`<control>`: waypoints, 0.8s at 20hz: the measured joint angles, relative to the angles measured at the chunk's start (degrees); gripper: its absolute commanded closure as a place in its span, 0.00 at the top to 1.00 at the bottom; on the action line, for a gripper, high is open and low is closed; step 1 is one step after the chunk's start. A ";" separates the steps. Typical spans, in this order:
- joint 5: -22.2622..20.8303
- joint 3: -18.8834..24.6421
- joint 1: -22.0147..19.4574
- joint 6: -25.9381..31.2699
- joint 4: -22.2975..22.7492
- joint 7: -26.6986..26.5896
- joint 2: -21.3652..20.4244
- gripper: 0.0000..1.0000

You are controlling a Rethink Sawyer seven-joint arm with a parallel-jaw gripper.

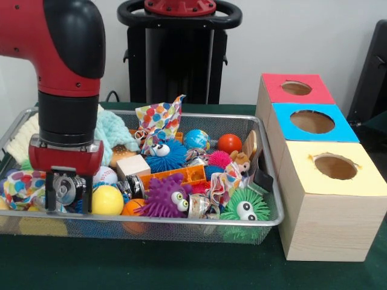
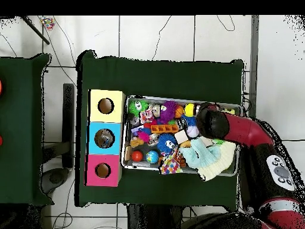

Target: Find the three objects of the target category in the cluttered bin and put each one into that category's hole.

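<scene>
The biggest risk here is a wrong or double pick: the tool (image 1: 68, 194) sits low in the crowded end of the wire bin (image 1: 272, 199), where a yellow ball (image 1: 107, 200), a baseball (image 1: 104, 175), an orange ball (image 1: 132, 207) and a spotted cloth (image 1: 21, 184) press close together, so closing could trap fabric or nudge a ball away. Which category is wanted cannot be told from the scene; the balls, if they are the targets, lie scattered, with a red ball (image 1: 229, 143) and a blue globe ball (image 1: 196, 139) toward the other end. A long carry also follows, since the three hole boxes, yellow box (image 1: 332, 193), blue box (image 1: 311, 124) and red box (image 1: 296, 89), stand beside the bin's opposite end on the green worktop (image 1: 181, 266). The arm (image 1: 66, 60) hangs down, wrist tilted a little off vertical. The tool is fully spread; whether it is pinching anything cannot be told.
</scene>
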 measured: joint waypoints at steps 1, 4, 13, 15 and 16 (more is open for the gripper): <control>-0.01 0.13 -0.35 -0.05 -0.03 0.00 0.19 1.00; -0.05 0.14 -2.80 -1.78 -0.27 0.00 2.48 1.00; -0.81 2.30 -7.47 -7.37 0.44 -0.01 5.44 1.00; -1.00 2.44 -7.57 -7.37 0.45 -0.01 5.43 1.00; -1.30 2.71 -7.78 -7.39 0.46 -0.01 5.44 1.00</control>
